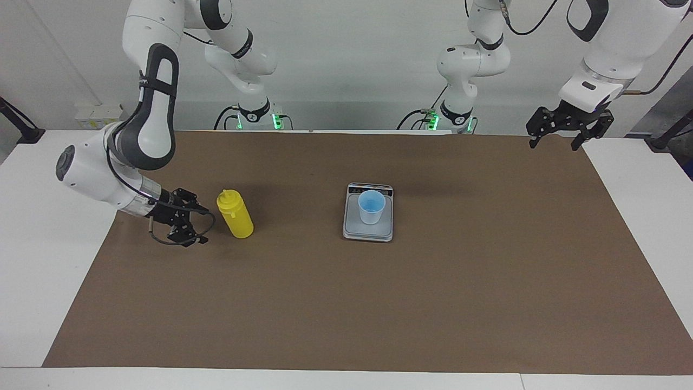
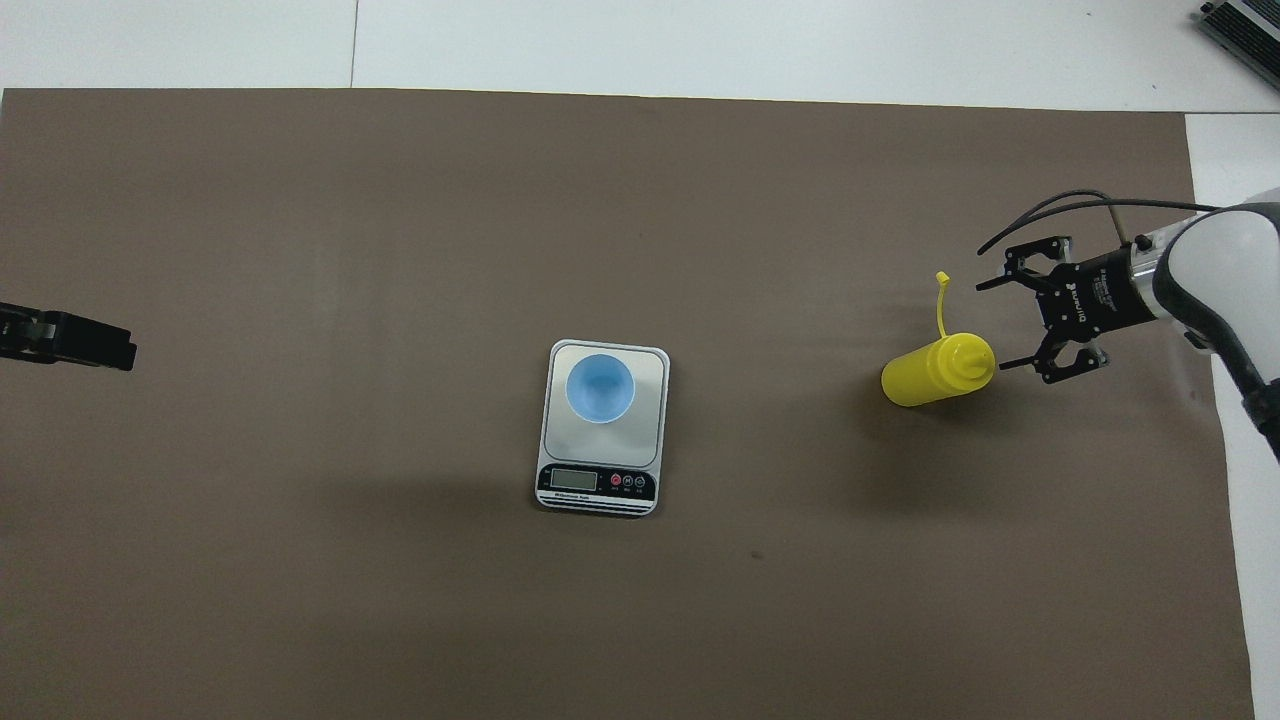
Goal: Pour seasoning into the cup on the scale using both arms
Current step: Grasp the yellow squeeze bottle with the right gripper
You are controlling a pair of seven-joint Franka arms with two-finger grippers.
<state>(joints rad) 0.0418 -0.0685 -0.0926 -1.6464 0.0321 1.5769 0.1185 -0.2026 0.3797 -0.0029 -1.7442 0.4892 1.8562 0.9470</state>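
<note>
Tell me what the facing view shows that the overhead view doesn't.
Facing view only: both arms' bases and upper links, and the left end effector whole, open over the mat's side edge. Overhead view only: the scale's display face-on, and the bottle's tethered tip cover. Both: yellow bottle upright, cup on the scale, right end effector open beside the bottle, not touching.

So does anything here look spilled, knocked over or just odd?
Nothing stands out. The yellow bottle stands upright, its tip cover hanging open; the cup sits squarely on the scale. No spills.
</note>
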